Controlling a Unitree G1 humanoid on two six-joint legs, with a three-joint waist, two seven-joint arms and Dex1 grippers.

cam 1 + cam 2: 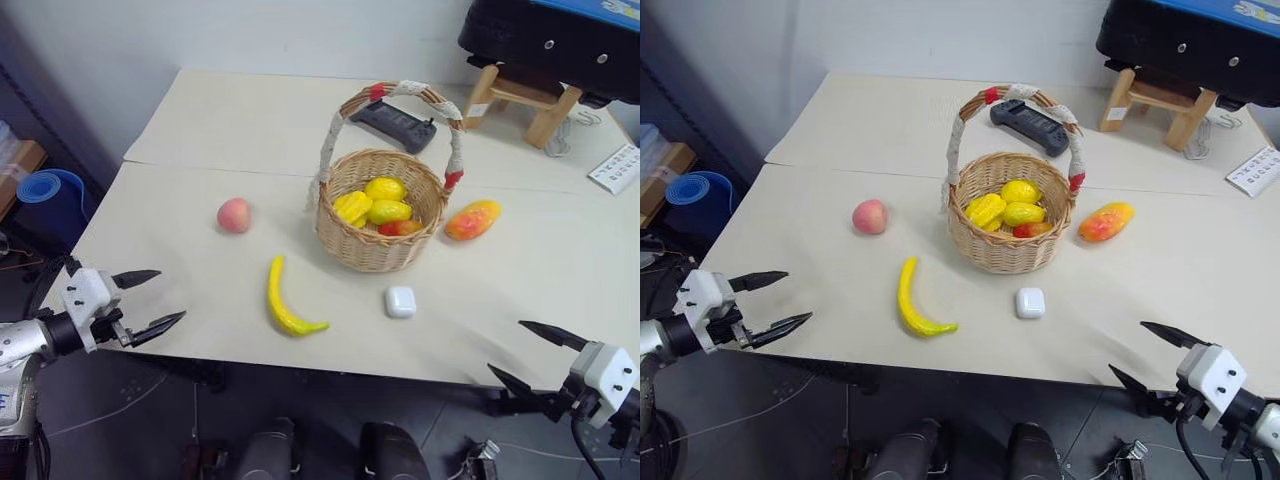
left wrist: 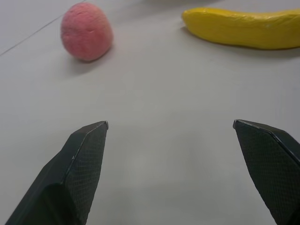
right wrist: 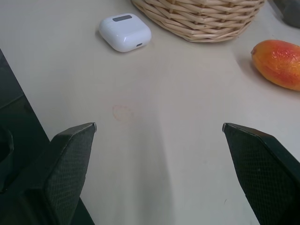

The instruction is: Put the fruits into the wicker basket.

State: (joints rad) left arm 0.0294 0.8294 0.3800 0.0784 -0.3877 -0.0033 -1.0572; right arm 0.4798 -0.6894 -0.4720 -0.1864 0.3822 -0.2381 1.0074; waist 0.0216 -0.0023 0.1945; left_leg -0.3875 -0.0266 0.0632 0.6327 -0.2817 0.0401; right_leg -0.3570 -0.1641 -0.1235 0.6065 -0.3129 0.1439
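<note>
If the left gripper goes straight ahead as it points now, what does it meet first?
Probably nothing at once: the open left gripper faces bare table, between the peach and the banana.

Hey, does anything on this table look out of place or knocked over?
Nothing is spilled or damaged. The wicker basket stands upright. The only oddities among the fruit are a small white case in front of the basket and a black controller behind it.

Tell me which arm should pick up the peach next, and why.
Probably the left. The left gripper, jaws open, sits at the table's near-left edge on the same side as the peach, with bare tabletop between. The right gripper is at the near-right, beyond the wicker basket.
</note>
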